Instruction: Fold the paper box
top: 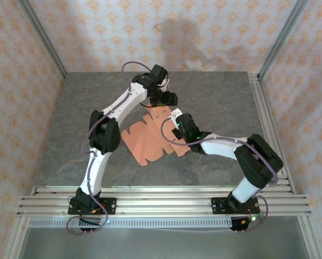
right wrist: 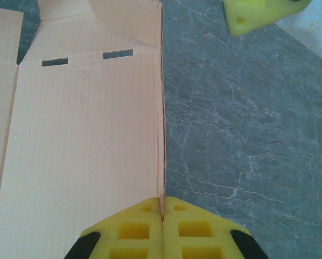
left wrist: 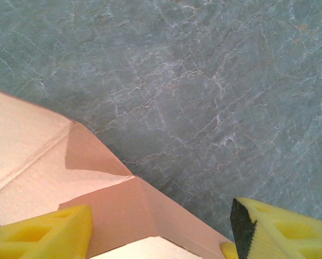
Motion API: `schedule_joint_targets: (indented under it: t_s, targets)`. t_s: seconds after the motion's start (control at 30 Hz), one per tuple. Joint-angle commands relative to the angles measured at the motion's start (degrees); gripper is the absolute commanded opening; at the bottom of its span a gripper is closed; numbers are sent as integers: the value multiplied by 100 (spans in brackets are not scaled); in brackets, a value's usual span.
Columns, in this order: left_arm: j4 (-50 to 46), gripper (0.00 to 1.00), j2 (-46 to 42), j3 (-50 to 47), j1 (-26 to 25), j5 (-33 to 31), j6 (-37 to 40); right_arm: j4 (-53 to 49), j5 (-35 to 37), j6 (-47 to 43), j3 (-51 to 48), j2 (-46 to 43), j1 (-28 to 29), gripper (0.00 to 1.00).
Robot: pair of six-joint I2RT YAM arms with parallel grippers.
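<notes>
While the right tool (right wrist: pixel 162 213) pinches the paper box (top: pixel 150 137) by its edge, the left tool (left wrist: pixel 162 229) stands spread astride one of the paper box's flaps.

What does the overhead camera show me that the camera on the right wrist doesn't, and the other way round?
Overhead: both arms whole, the left arm and the right arm, the metal rails they are bolted to, and most of the outline of the paper box, rounded flaps included. Right wrist: a close view of the two narrow slots cut in the card, and the right gripper shut on the sheet's edge. Shared: the salmon card and the grey stone-patterned table.
</notes>
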Motion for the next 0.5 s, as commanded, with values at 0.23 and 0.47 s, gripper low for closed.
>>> schedule_joint_targets:
  t_s: [0.23, 0.47]
  targets:
    - [112, 58, -109, -112, -196, 332, -318, 242, 303, -112, 50, 112, 31, 0]
    - [329, 45, -135, -315, -233, 445, -521, 250, 250, -128, 77, 132, 35, 0]
